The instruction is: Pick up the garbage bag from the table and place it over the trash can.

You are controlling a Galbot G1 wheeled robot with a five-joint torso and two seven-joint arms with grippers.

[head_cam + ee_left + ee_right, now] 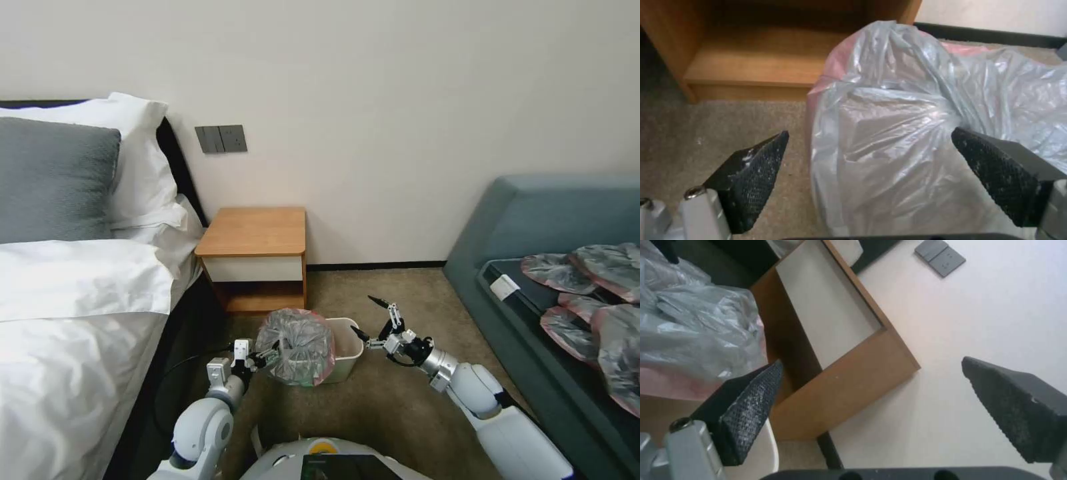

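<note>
Beige carpet ran between a bed with white sheets and a blue-grey sofa, and against the pale wall stood the small wooden desk, its orange-brown top bare. Just in front of it sat the trash can, cream plastic, lower than the desk.

The garbage bag was already off the desk. It lay bunched over the left part of the trash can, grey and crinkled, with its pink rim showing along the far and right sides and the right part of the can's mouth not covered. The left gripper sat right against the bag's left side, and in the left wrist view its fingers stood spread with the plastic bulging between them, so it was not pinching anything that I could see. The right gripper hovered beside the can's right side, its fingers wide apart and holding nothing.

My worry was the loose state of the bag. With neither gripper clamped on it, the light film could slide off the rim or slump into a heap, and a push from either arm might shove the can across the carpet.

How far the bag reached inside the can was hidden by its own folds, and I could not tell whether its rim had hooked over the can's far edge. More bags lay piled on the sofa.
</note>
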